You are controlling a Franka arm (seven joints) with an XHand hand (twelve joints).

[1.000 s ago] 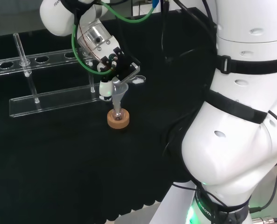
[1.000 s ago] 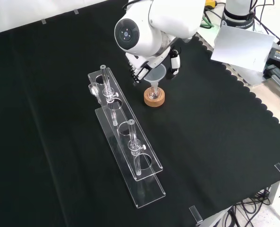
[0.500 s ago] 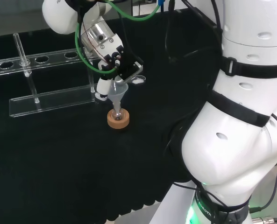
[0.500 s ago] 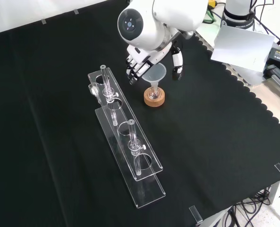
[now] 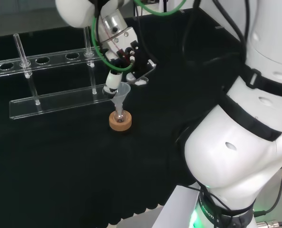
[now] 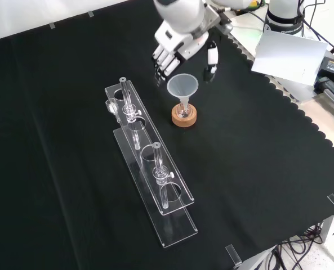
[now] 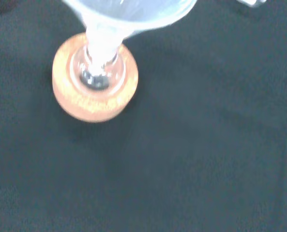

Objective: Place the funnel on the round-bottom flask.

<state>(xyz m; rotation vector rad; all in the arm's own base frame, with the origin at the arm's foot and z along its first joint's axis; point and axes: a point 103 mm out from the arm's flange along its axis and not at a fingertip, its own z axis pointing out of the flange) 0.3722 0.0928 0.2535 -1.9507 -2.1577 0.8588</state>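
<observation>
Nearest the front edge of the surface (image 6: 279, 169) in the front view lies the clear rack (image 6: 155, 185), running lengthwise from near that edge back toward the middle, with a few glass tubes (image 6: 159, 166) standing in its holes. It plays no part in the step at hand and sits just beside the work, to the left in the front view.

Next comes the cork ring (image 6: 184, 116), about mid-surface and toward the far edge. The round-bottom flask (image 7: 98, 72) sits in it, its bulb seen through the ring's centre in the wrist view. The funnel (image 6: 182, 88) stands in the flask's neck, stem down and mouth up, its long axis close to upright in the head view (image 5: 121, 94), with perhaps a slight lean. Nothing else props it.

Farthest is the hand (image 6: 172, 46), above and beyond the funnel toward the surface's far edge. Its fingers (image 6: 162, 58) hang fairly straight and spread, the thumb (image 6: 212, 58) apart on the other side, and they hold nothing. In the front view a gap of bare cloth shows between the fingertips and the funnel's rim; in the head view one fingertip (image 5: 113, 80) looks very near the rim, and whether it touches I cannot tell.

The placing looks done. The funnel lies below and forward of the hand, so any withdrawal is best taken upward and away, clear of the rim.
</observation>
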